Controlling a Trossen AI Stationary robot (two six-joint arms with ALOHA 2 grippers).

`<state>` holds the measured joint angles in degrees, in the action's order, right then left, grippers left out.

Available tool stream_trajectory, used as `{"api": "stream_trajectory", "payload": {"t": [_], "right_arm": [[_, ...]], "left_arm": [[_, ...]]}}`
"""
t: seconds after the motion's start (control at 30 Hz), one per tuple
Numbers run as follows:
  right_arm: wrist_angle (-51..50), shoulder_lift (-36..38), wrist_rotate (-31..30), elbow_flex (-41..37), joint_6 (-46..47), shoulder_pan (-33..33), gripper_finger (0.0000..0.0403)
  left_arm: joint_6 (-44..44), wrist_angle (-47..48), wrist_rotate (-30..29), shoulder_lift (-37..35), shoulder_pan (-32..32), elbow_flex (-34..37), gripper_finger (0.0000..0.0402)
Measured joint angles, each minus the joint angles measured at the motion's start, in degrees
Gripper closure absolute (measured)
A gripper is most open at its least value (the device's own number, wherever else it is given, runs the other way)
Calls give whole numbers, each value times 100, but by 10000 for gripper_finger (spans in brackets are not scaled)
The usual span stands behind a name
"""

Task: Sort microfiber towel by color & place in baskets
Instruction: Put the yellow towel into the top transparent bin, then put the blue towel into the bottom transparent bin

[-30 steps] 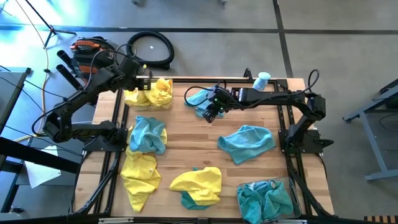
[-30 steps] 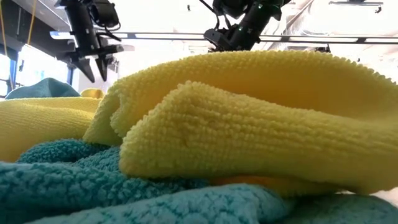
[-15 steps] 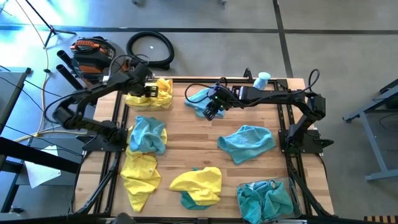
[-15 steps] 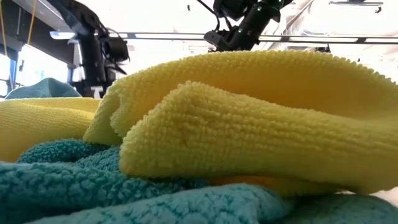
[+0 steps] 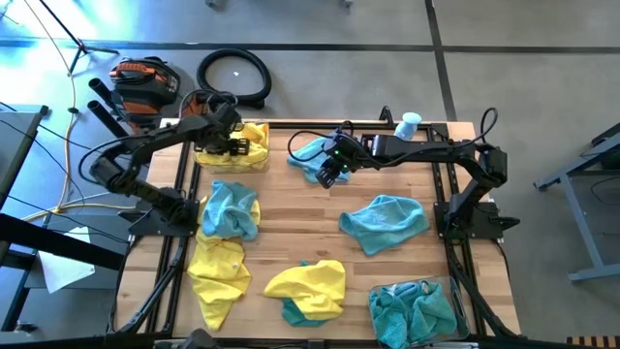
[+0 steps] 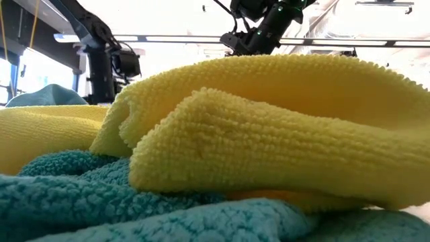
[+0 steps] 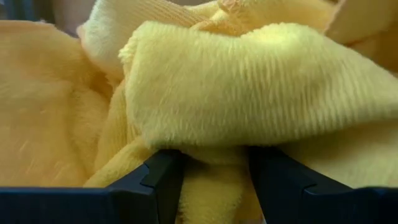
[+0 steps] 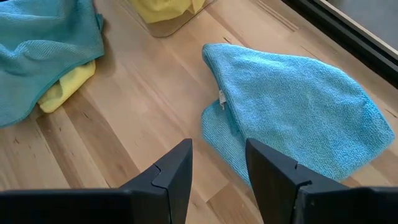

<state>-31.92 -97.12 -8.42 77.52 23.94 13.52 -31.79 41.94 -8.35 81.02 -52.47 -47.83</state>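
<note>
Pressing into the yellow towels (image 5: 242,145), the left gripper (image 5: 235,147) is gaping open around a fold; the right gripper (image 5: 327,177) is hovering open, empty.

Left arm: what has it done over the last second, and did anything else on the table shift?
The left gripper has come down from above the table's far left corner into the yellow towels piled there; its open fingers now straddle a yellow fold, not yet closed on it. The right gripper stayed open beside the blue towel at the far edge. The other towels have not moved.
</note>
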Motion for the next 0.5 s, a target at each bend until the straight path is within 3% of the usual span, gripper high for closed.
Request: {"api": "stream_trajectory", "payload": {"t": [0.33, 0.5], "right_arm": [[74, -161, -186, -2, 64, 38, 257], [116, -582, 461, -2, 20, 207, 231]], "left_arm": [[-270, 285, 32, -1742, 72, -249, 239], [-521, 332, 12, -2530, 399, -251, 239]]}}
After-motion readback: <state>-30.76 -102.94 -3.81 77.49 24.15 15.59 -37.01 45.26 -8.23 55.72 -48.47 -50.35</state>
